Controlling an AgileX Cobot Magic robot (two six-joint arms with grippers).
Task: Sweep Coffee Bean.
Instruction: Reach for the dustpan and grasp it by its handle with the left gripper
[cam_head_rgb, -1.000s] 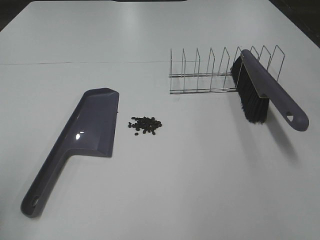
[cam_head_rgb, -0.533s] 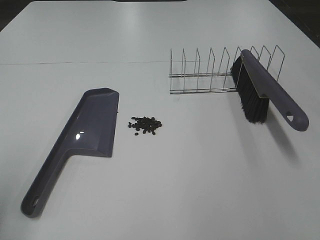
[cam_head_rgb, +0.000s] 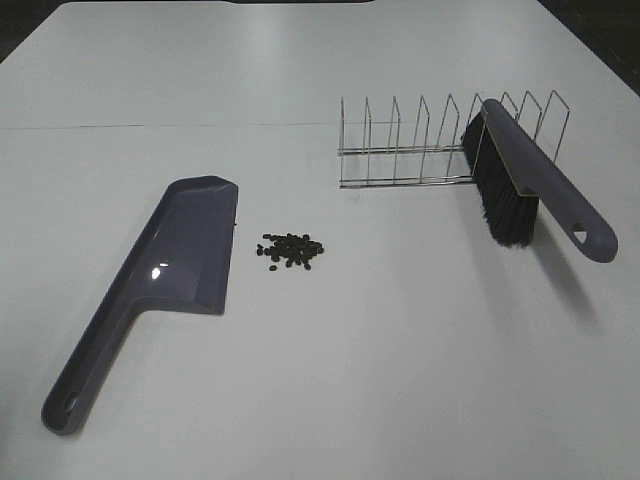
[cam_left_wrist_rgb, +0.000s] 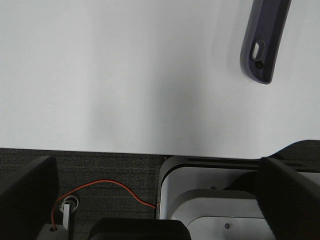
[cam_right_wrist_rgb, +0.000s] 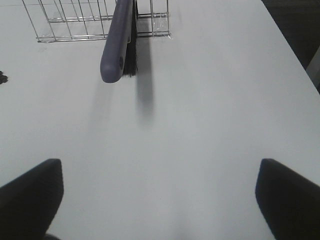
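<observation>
The coffee beans (cam_head_rgb: 291, 250) lie in a loose dark cluster on the white table (cam_head_rgb: 400, 340). A purple dustpan (cam_head_rgb: 190, 245) lies flat just left of them, and its handle end shows in the left wrist view (cam_left_wrist_rgb: 262, 45). A purple brush (cam_head_rgb: 530, 185) with black bristles leans in the right end of a wire rack (cam_head_rgb: 410, 150). It also shows in the right wrist view (cam_right_wrist_rgb: 117, 40). No gripper shows in the exterior high view. My left gripper (cam_left_wrist_rgb: 155, 162) is open and empty at the table's near edge. My right gripper (cam_right_wrist_rgb: 157, 165) is open and empty, short of the brush handle.
The rack (cam_right_wrist_rgb: 75, 20) stands behind and to the right of the beans. The table's right edge (cam_right_wrist_rgb: 287, 45) runs well to the right of the brush. Below the table's near edge are dark floor, a red wire (cam_left_wrist_rgb: 107, 185) and the robot base (cam_left_wrist_rgb: 210, 200).
</observation>
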